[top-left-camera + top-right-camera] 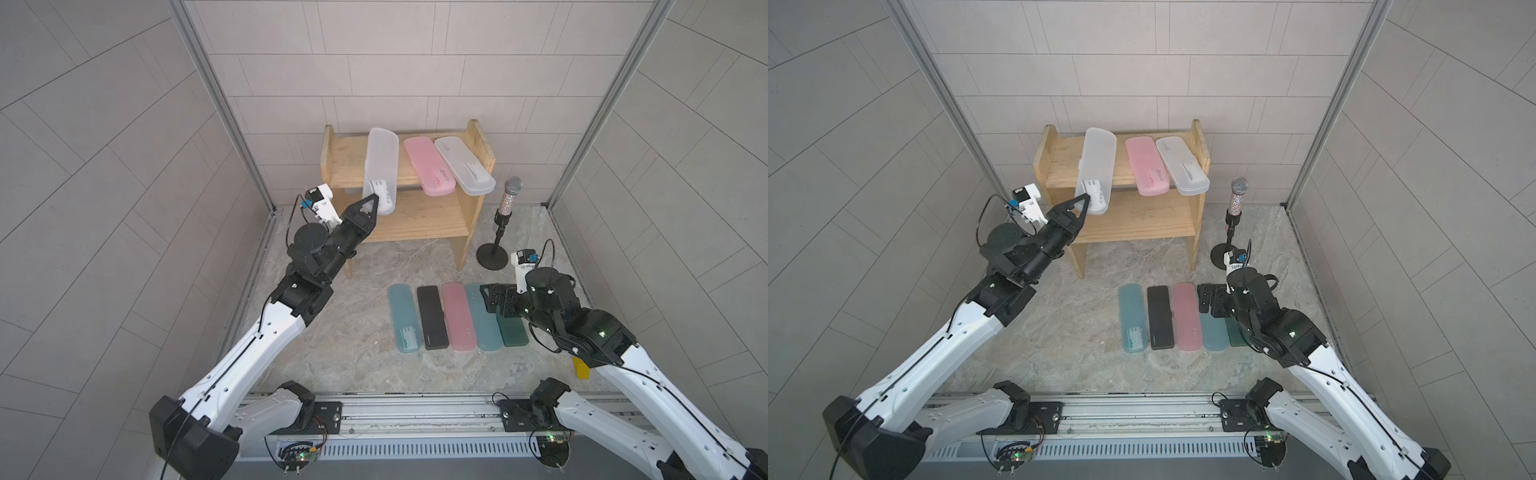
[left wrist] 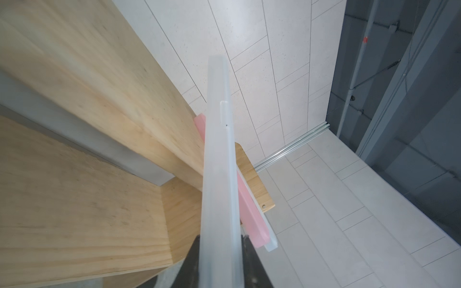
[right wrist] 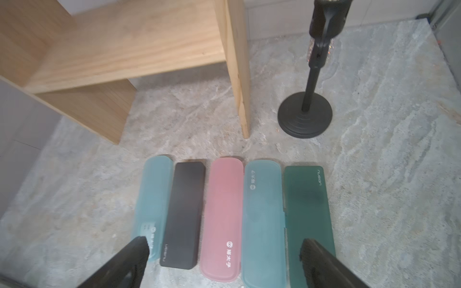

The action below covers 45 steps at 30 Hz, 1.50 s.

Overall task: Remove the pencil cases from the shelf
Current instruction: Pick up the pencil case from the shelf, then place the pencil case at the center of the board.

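The left gripper (image 1: 371, 204) clamps the near end of a frosted white rounded plastic pencil case (image 1: 380, 160) overhanging the top tier of the small pine shelf (image 1: 347, 163), while the right gripper (image 3: 224, 242) hangs wide open above five coloured cases (image 1: 458, 316) lined up on the stone-patterned surface (image 1: 353, 357).

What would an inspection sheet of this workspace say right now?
Surface: grey stone-look table, nothing spilled.
Job's things: shelf has three cases on its top board: left white case, pink case, right white case; row of five cases lies on the table.
Clutter: microphone on a stand; yellow block.
Grippers: left gripper shut on left white case; right gripper open above the row.
Cables: cable loops at both wrists.
Surroundings: tiled walls.
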Each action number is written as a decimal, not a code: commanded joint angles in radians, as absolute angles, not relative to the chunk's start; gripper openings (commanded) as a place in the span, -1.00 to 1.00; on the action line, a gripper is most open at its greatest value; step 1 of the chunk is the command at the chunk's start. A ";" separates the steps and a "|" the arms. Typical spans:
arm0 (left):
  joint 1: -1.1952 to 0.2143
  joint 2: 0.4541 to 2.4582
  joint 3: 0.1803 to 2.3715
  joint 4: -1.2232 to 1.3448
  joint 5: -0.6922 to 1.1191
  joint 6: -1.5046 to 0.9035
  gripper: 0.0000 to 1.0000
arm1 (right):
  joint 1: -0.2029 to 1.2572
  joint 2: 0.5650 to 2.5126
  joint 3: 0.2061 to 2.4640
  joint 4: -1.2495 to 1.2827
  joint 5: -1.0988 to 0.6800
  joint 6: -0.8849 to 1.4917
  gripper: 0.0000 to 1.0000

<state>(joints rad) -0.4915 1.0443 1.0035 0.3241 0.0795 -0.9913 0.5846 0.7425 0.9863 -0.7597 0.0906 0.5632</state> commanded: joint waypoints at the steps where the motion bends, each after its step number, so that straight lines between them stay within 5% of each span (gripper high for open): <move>1: -0.491 0.934 0.864 0.467 0.066 -0.822 -0.95 | 0.656 0.679 1.041 -0.751 0.076 0.617 1.00; 9: -0.493 0.578 0.469 0.646 0.150 -0.608 -1.00 | 0.889 0.752 1.071 -0.572 0.089 0.674 1.00; 19: -0.494 0.183 0.218 0.576 0.146 -0.481 -1.00 | 1.062 1.079 1.236 -0.307 0.069 0.710 1.00; 45: -0.495 0.003 0.149 0.497 0.193 -0.450 -1.00 | 1.151 1.630 1.789 -0.356 0.098 0.663 1.00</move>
